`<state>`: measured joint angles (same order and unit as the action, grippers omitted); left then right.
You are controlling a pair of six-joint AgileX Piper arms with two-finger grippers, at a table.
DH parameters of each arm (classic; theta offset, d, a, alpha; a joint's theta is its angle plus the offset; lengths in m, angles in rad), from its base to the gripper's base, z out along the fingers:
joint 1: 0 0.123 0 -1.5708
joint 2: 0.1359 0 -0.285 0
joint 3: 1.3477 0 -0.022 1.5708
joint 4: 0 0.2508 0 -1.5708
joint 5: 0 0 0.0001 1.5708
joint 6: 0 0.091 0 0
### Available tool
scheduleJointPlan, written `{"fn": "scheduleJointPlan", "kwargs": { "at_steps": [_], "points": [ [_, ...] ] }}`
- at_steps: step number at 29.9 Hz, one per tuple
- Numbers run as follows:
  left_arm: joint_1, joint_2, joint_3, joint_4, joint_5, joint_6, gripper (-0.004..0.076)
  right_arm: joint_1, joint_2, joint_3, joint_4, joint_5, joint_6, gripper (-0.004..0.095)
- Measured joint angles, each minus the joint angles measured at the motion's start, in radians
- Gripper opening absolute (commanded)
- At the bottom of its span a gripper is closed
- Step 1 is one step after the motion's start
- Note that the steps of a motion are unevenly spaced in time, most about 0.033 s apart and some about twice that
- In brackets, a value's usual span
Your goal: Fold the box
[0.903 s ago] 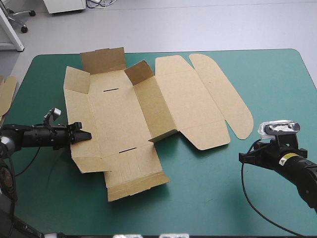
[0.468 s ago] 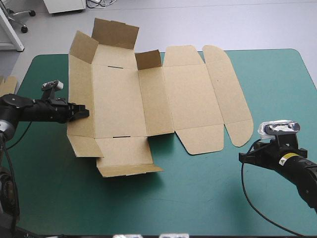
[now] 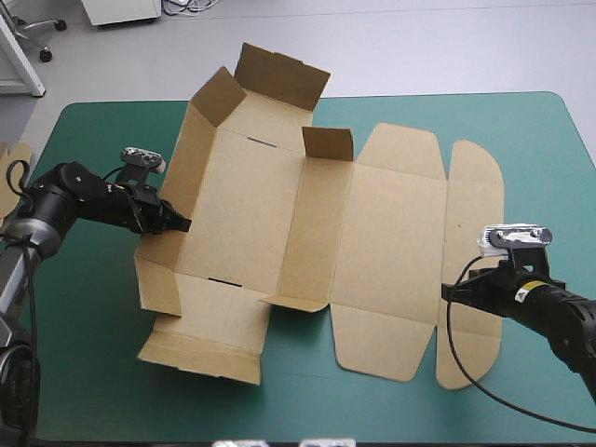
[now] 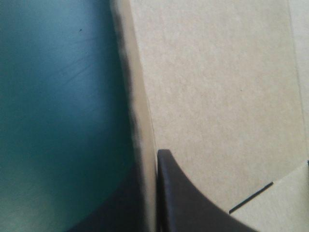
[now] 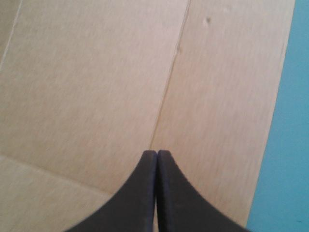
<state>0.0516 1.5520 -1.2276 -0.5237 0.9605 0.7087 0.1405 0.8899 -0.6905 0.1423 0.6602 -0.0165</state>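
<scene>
Left arm: reaches low across the teal-green covered counter, elbow bent. Its black-fingered pincer is clenched on the raised side wall of the brown cut-cardboard box, with the board's edge between the fingers. Right arm: low, forearm pointing at the box. Its pincer is pressed together into a pointed arch and grasps nothing; flat board with a crease lies just ahead of and under it. The box spreads between the two pincers.
</scene>
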Motion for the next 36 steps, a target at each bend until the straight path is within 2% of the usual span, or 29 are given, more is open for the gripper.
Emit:
{"fn": "scheduleJointPlan", "kwargs": {
  "at_steps": [10,15,24,30,36],
  "points": [
    [-0.027,-0.005,-0.138,0.166,0.021,0.052,-0.0014,0.0,0.027,0.0,0.0,-0.002,0.0,-0.0028],
    [-0.105,0.02,-0.215,0.266,0.042,0.056,-0.0014,0.0,0.033,0.0,0.001,-0.005,0.0,-0.0028],
    [-0.256,0.063,-0.219,0.396,0.078,0.06,-0.0014,0.0,0.046,0.0,0.001,-0.007,0.0,-0.0028],
    [-0.282,0.063,-0.219,0.456,0.059,0.06,-0.0014,0.0,0.046,0.0,0.001,-0.007,0.0,-0.0028],
    [-0.285,0.069,-0.238,0.545,-0.034,0.064,-0.0014,0.0,0.046,0.0,0.001,-0.007,0.0,-0.0028]
  ]
}}
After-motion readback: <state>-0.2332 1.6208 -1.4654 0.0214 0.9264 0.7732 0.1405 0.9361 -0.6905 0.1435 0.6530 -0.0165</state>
